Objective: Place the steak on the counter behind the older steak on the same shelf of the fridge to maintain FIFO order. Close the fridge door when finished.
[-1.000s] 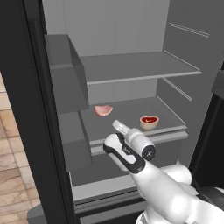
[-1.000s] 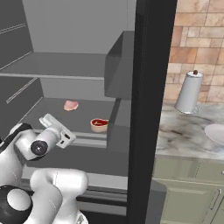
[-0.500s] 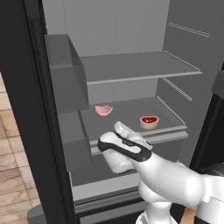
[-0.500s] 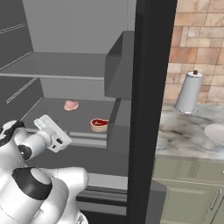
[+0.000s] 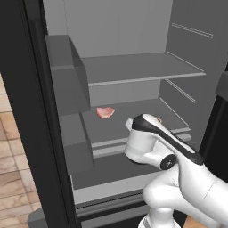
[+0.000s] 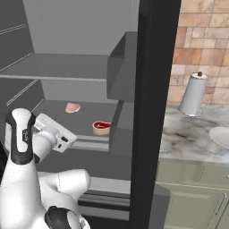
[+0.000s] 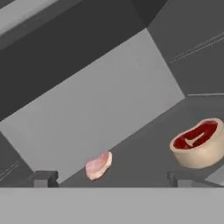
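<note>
The pale pink steak [image 5: 105, 112] [image 6: 72, 107] [image 7: 99, 166] lies at the back left of the grey middle shelf [image 5: 129, 122] [image 6: 87, 115] in the open black fridge. The older steak [image 6: 101, 127] [image 7: 197, 142], dark red with a whitish rim, sits nearer the front right on that shelf. In the left base view my arm covers most of it. My gripper [image 7: 111, 178] is in front of the shelf and points at both pieces. It is open, with nothing between its fingertips [image 7: 43, 177]. The marbled counter [image 6: 192, 134] lies right of the fridge.
A black door with grey bins [image 5: 64, 80] stands open on the left. Another black door [image 6: 154, 112] with bins stands open on the right, close to my arm. A white canister [image 6: 193, 94] and a white dish [image 6: 221, 136] sit on the counter. A higher grey shelf [image 5: 138, 67] hangs above.
My arm has folded back and the hand has drawn away from the shelf toward the base. Both steaks lie where they were. The gripper stays open.
</note>
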